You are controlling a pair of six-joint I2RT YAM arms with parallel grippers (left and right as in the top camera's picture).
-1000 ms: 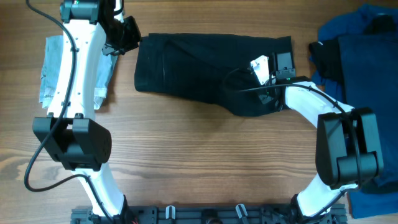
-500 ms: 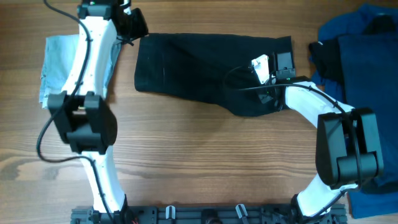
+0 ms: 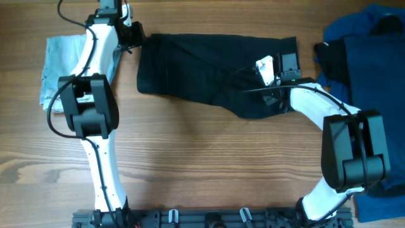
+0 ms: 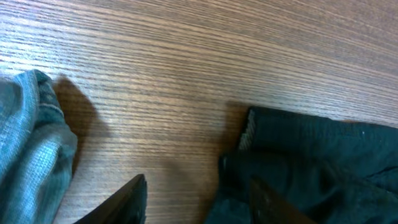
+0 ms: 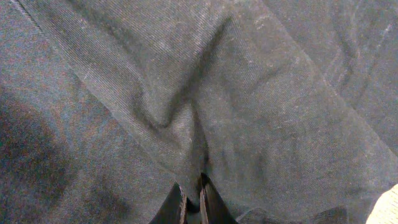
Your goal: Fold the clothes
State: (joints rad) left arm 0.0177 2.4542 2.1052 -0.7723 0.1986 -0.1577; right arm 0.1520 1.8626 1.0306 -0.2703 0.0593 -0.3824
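Note:
The black shorts lie flat across the far middle of the table. My right gripper is shut on a pinched ridge of the shorts' fabric near their right end. My left gripper is open at the shorts' far-left corner. In the left wrist view its fingers straddle bare wood and the edge of the black shorts, holding nothing. Folded pale-blue denim lies at the far left and also shows in the left wrist view.
A pile of blue garments with a black piece sits at the right edge, running down toward the front right. The wooden table is bare wood in front of the shorts.
My left arm has come down toward the table at the shorts' far-left corner. The right arm and shorts have not moved.

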